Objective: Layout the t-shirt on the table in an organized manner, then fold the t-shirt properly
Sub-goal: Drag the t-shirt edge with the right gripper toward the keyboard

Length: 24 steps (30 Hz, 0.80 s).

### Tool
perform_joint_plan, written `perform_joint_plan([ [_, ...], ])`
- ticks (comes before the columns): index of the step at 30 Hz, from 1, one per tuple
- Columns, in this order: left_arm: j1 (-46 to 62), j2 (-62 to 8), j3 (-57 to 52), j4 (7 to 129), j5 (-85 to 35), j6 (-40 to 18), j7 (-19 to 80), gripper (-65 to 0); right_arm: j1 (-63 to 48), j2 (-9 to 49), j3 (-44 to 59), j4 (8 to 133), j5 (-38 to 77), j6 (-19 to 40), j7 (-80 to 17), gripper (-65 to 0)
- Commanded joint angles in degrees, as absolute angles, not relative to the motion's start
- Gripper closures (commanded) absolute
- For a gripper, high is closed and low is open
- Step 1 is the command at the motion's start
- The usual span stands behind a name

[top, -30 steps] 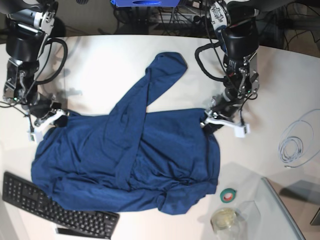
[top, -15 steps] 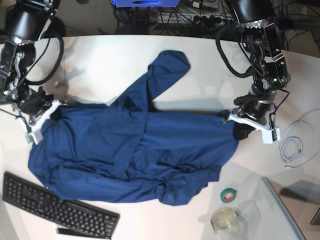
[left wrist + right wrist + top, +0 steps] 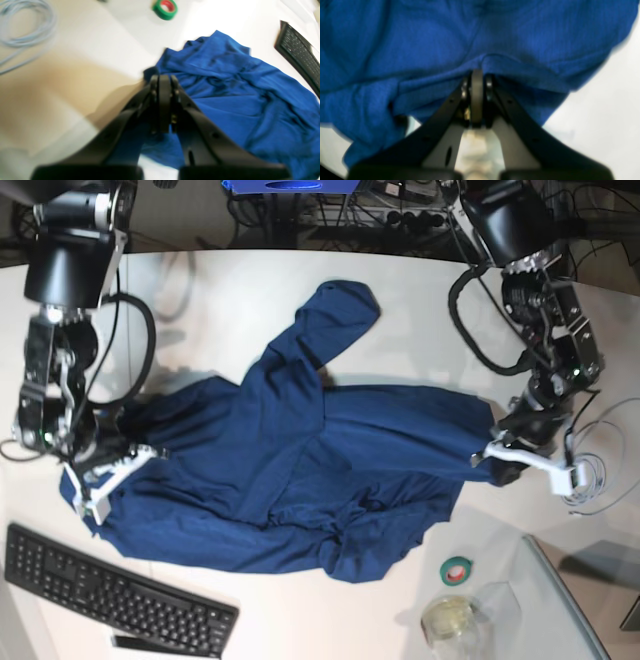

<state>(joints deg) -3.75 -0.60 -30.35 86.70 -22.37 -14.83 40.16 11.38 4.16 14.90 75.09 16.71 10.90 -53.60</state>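
Table (image 3: 240,300): white, carries everything. T-shirt (image 3: 300,470): spread crumpled across middle, one part reaching toward 12 o'clock, stretched between my two grippers. My left gripper (image 3: 500,463): at shirt's 3 o'clock edge, jaws clamped tight on fabric corner. My right gripper (image 3: 110,475): at shirt's 9 o'clock edge, jaws pinched on bunched hem. Keyboard (image 3: 110,595) at 7 o'clock; green tape roll (image 3: 457,570) at 5 o'clock.

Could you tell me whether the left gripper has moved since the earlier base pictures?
Yes. The left gripper, shut on the dark navy blue t-shirt, has moved outward toward the coiled pale cable.
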Motion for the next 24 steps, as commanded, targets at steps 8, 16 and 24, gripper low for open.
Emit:
perform_joint_plan([
  [8,-8.4,-0.6,-30.3,73.5,-16.2,-14.8,37.7,0.0,13.4,6.3,14.8,67.5,17.2,11.1,-52.9,-15.5],
  [16,0.1,-0.9,-30.5,79.2,-16.0,-14.8,32.4,-17.9,-8.4,1.5,10.1,99.6,17.2,21.2,-54.7,-57.6],
  [24,8.2,-1.5,-38.5,91.6,-16.3,-14.9,32.4,-44.1,-16.1,0.8,-9.2,97.1,16.9,20.3,-50.2,-57.6],
])
